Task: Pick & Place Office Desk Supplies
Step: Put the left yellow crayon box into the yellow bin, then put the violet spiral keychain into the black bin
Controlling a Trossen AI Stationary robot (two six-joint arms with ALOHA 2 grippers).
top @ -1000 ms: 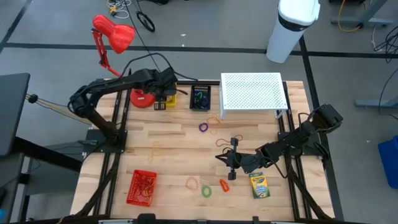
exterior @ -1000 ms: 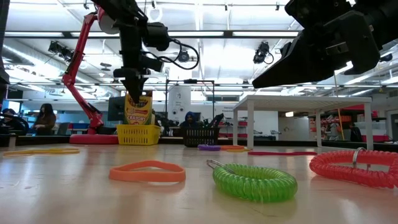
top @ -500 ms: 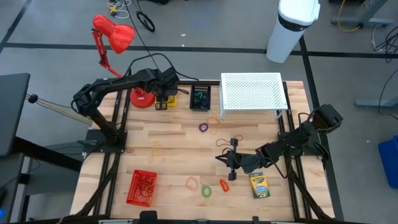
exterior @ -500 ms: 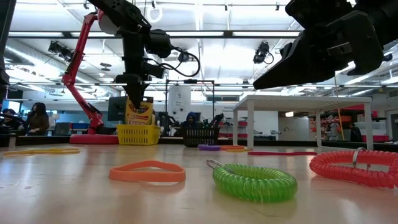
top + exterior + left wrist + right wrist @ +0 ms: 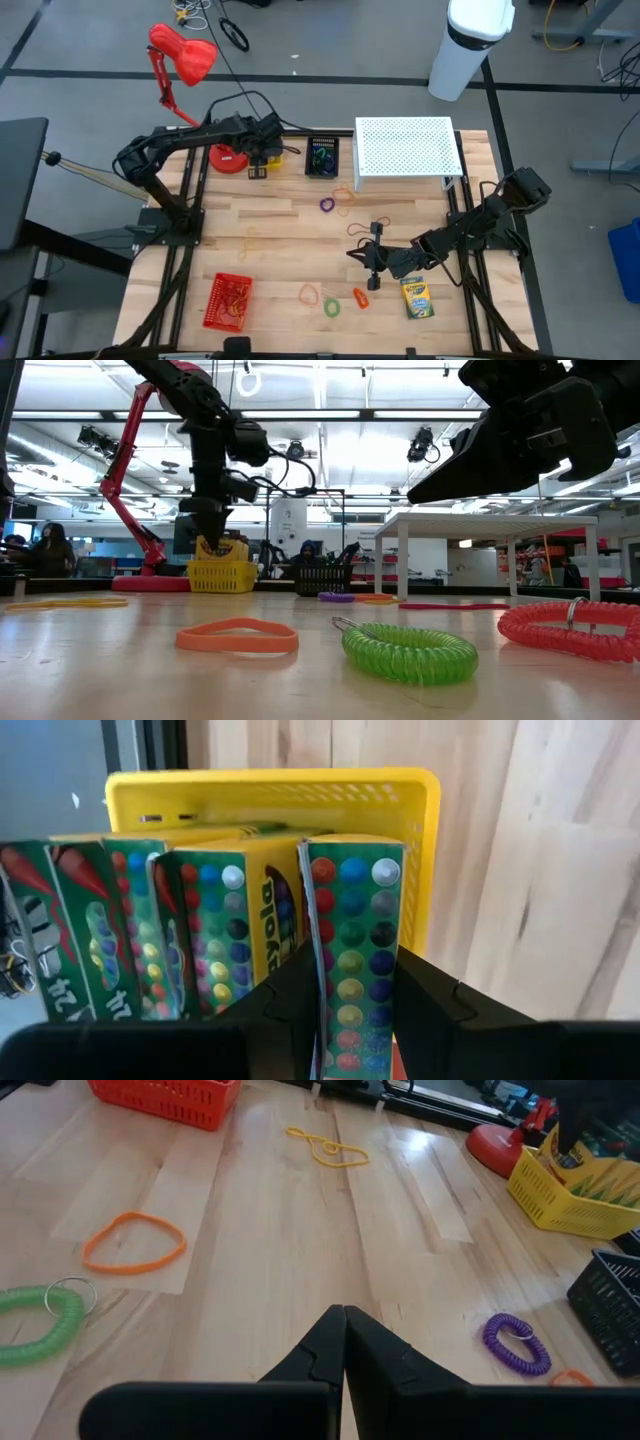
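The left gripper (image 5: 345,1005) was clamped on a crayon box (image 5: 352,930) standing upright in the yellow basket (image 5: 270,792), upper left of centre in the high view. Three more boxes stood beside it. The right gripper (image 5: 344,1342) hung with jaws shut and empty over the wooden surface (image 5: 280,225), right of centre. Another crayon box (image 5: 416,296) lay at lower right. A green coil (image 5: 410,652) and orange band (image 5: 237,637) lay nearby.
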